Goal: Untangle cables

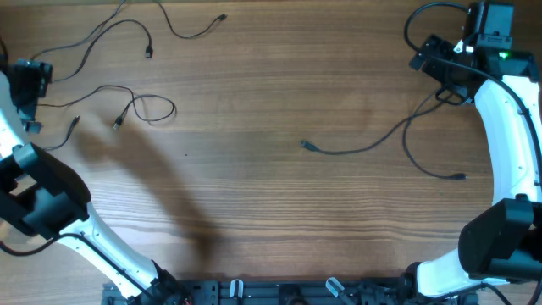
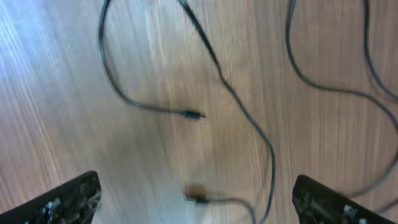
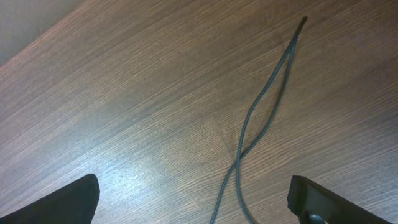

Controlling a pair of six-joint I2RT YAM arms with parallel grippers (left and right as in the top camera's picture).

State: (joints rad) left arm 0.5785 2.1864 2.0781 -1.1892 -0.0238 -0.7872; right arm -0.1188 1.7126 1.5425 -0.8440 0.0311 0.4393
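Several thin black cables lie apart on the wooden table. One left cable [image 1: 152, 110] makes a loop and ends in a plug [image 1: 116, 124]. Two more cables [image 1: 127, 30] run along the far left edge. My left gripper [image 1: 35, 89] hovers open at the far left. In the left wrist view, cable strands and two plugs [image 2: 194, 114] lie between its spread fingers [image 2: 199, 208], untouched. A right cable [image 1: 364, 148] curves across mid-table, and its other end lies near the right arm. My right gripper [image 1: 440, 72] is open above two crossing strands [image 3: 239, 152], fingers [image 3: 196, 205] wide apart.
The space beyond the table's edge shows as a grey corner in the right wrist view [image 3: 31, 18]. The white left arm [image 1: 51, 203] and white right arm [image 1: 508, 152] reach along the table's sides. Thick black robot wires [image 1: 423, 21] loop at the top right.
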